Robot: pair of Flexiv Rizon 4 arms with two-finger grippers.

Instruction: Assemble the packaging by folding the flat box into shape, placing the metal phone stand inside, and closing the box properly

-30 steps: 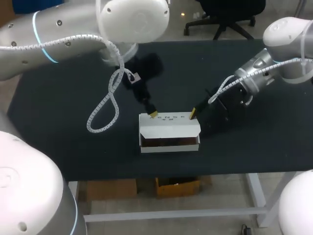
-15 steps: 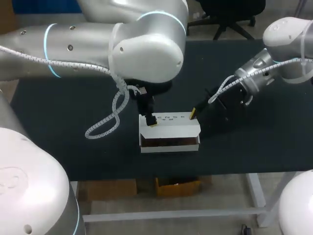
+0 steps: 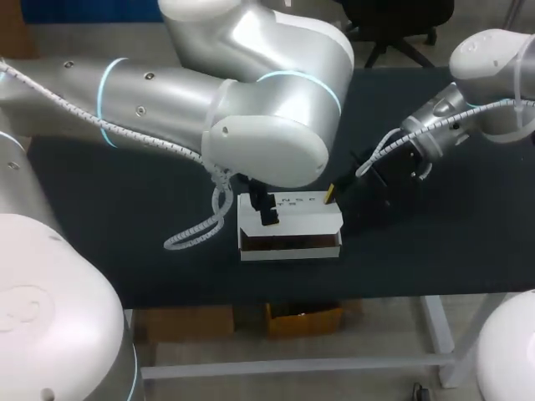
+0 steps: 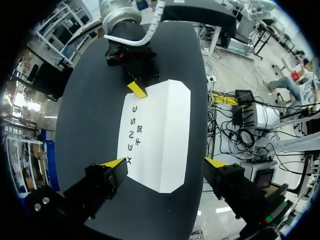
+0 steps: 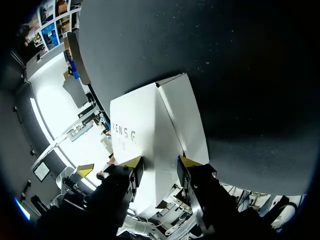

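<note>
The white cardboard box [image 3: 292, 219] is lying on the black table [image 3: 100, 209], about midway across it and near its front edge, lengthwise from side to side with its printed panel facing up. Along the box's front face a dark brownish gap is showing between the upper panel and the lower lip, so the front is not sitting fully shut; we cannot make out what is inside. Our left arm [image 3: 267, 142] is reaching in from the left, its big elbow joint hanging over the middle of the table, and a white corrugated cable [image 3: 201, 234] is drooping from it in a loop just left of the box. We are holding the left gripper [image 4: 165, 162] over the box's left end with its jaws spread wide. One yellow tip is sitting by the printed edge and the other is standing out past the plain panel. From that wrist the top is showing as two panels joined along a fold, the plain one with clipped corners. Our right arm [image 3: 451, 117] is coming in from the right, and the right gripper [image 5: 160, 161] is sitting at the box's right end, by its rear corner. We cannot tell whether it is pinching the cardboard or only lying against it.
</note>
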